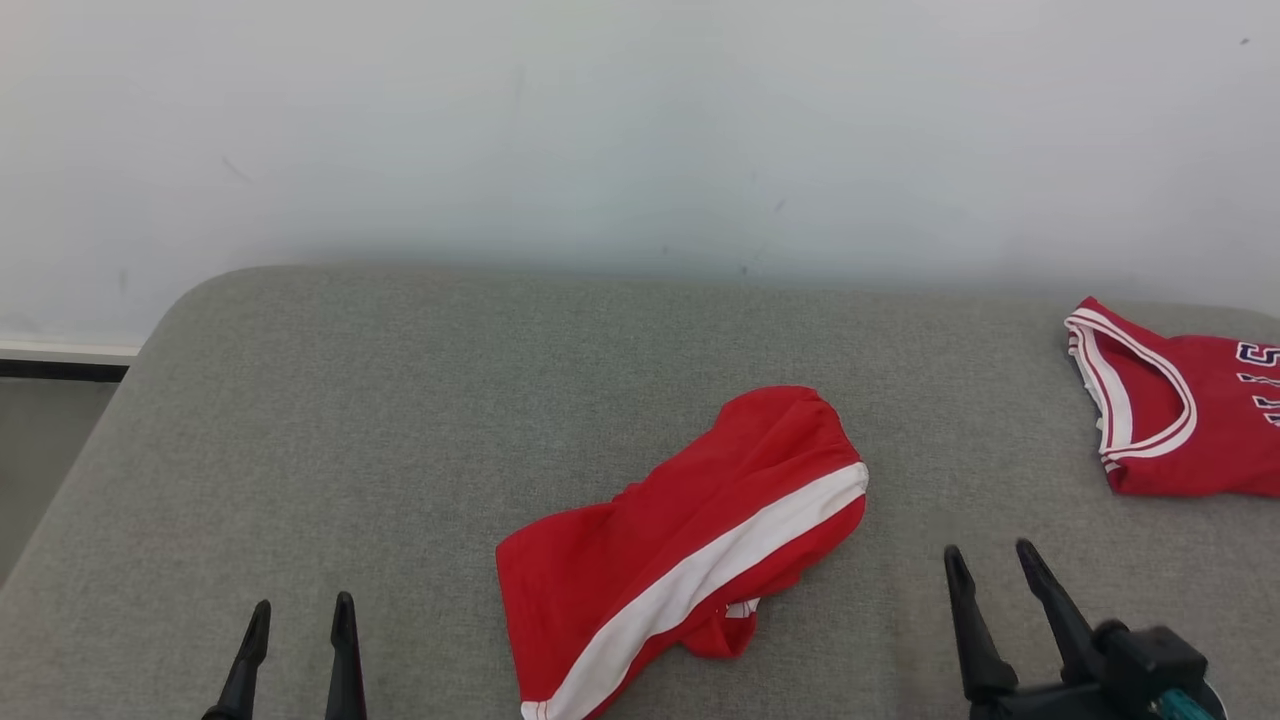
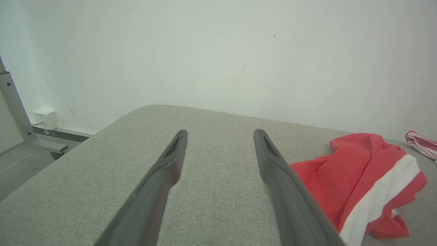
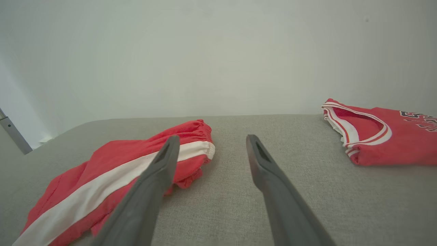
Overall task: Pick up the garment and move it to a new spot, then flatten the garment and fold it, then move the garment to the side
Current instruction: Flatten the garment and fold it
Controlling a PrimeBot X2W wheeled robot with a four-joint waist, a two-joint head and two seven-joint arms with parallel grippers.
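Note:
The garment point(image 1: 690, 540), a pair of crumpled red shorts with a white side stripe, lies on the grey padded surface point(image 1: 400, 420) near its front middle. It also appears at the right of the left wrist view point(image 2: 362, 177) and at the lower left of the right wrist view point(image 3: 112, 171). My left gripper point(image 1: 303, 601) is open at the lower left, well left of the shorts, with nothing between its fingers point(image 2: 221, 131). To the right of the shorts, my right gripper point(image 1: 988, 547) stands open and empty point(image 3: 212, 136).
A red jersey point(image 1: 1180, 420) with white trim and dark lettering lies flat at the far right edge point(image 3: 382, 140). A pale wall rises behind the surface. The rounded left edge drops to the floor point(image 1: 40, 450), where a metal post point(image 2: 13, 102) and a white box point(image 2: 46, 118) stand.

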